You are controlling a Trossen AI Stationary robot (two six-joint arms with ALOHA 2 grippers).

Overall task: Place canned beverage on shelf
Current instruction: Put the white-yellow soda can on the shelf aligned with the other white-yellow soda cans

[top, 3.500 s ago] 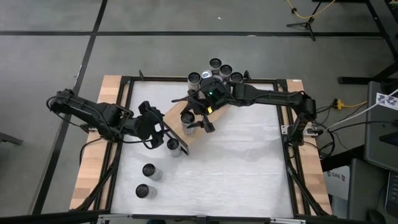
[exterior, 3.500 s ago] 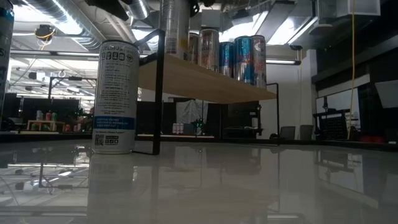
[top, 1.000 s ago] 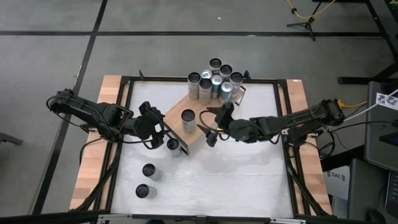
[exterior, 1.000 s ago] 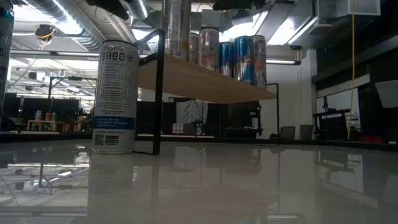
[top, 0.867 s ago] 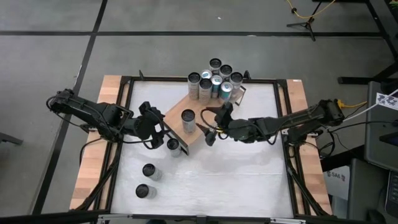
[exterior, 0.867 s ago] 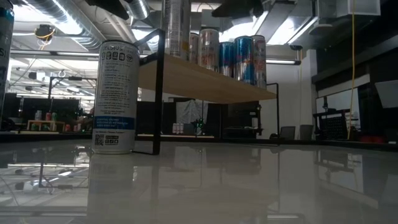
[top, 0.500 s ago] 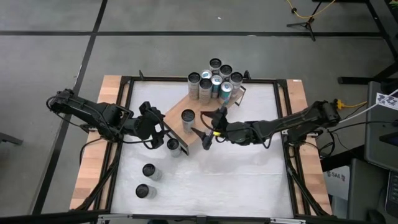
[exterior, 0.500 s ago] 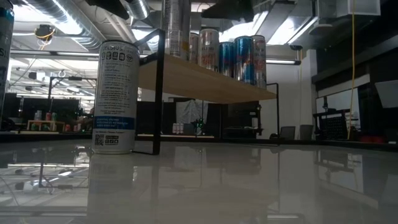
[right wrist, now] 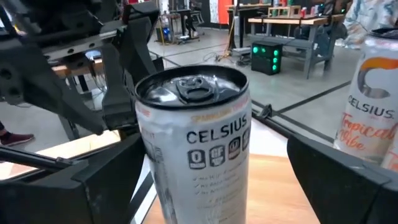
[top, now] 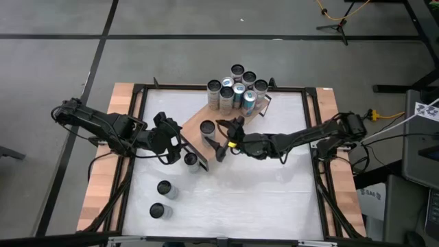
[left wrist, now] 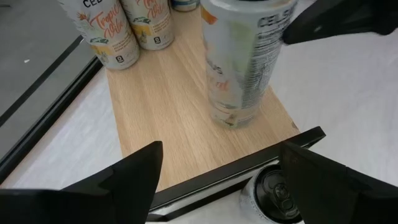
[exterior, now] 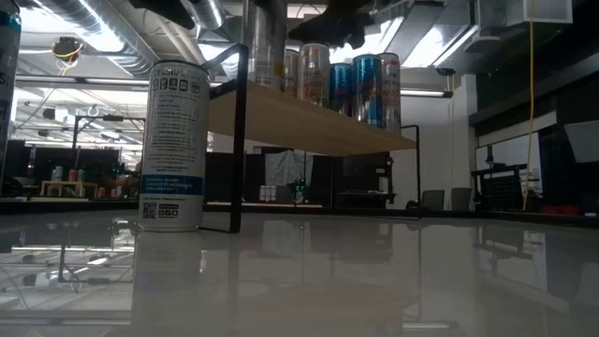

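The can (top: pixel 207 128) stands upright on the shelf (top: pixel 194 136), alone near its lower end, between the right gripper's (top: pixel 221 139) spread jaws with gaps on both sides; nothing is gripped. In the right wrist view the can (right wrist: pixel 194 140) sits centred ahead of the fingers (right wrist: pixel 342 180). If the gripper is to take it, I judge it should advance level, keep the can centred, and close low on the body without tipping it. The left gripper (top: pixel 177 146) hangs just off the shelf's end, jaws apart and empty; below it another can (top: pixel 191 160) stands on the table (top: pixel 274 199).
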